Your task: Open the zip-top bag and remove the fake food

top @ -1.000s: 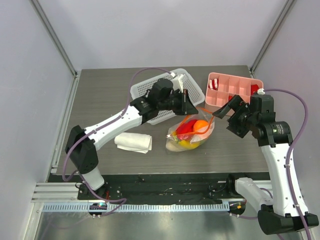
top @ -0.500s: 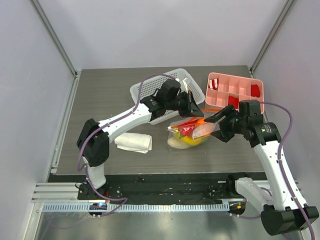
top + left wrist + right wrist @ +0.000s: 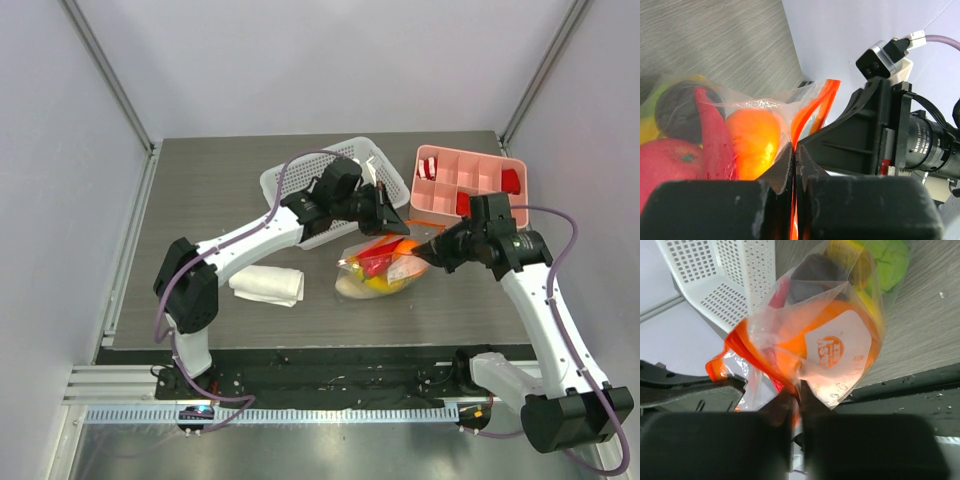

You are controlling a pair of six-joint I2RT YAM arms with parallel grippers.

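**2 claws pinch the bag's mouth from opposite sides**

The zip-top bag (image 3: pixel 385 265) sits mid-table, just near of the white basket (image 3: pixel 290 185). It is right of the rolled cloth (image 3: pixel 268 285) and near-left of the pink tray (image 3: pixel 470 170). Its belly rests on the table, and its mouth turns up toward the far right.

The left claw (image 3: pixel 794 155) reaches in from the far left, jaws pressed together on the orange-red zip strip (image 3: pixel 812 107). The right claw (image 3: pixel 796 395) comes in from the right. Its jaws are also pressed together, nipping strip and clear film where they run between the tips. The 2 claws meet at the mouth, tips almost touching, with the bag's body hanging below and to the near left of them.

The fake food (image 3: pixel 375 272) is all inside the bag. An orange (image 3: pixel 752 142), a red apple (image 3: pixel 665 160) and a dark piece (image 3: pixel 677 107) press against the film.

The bag looks light, thin and floppy, and probably slick. The film would likely stretch or slide out of a pinch, so the stiffer strip is the better hold, 1 lip per claw. Whether each claw has only its own lip cannot be told. The toys weight the belly, which should help anchor it while the lips are drawn apart.
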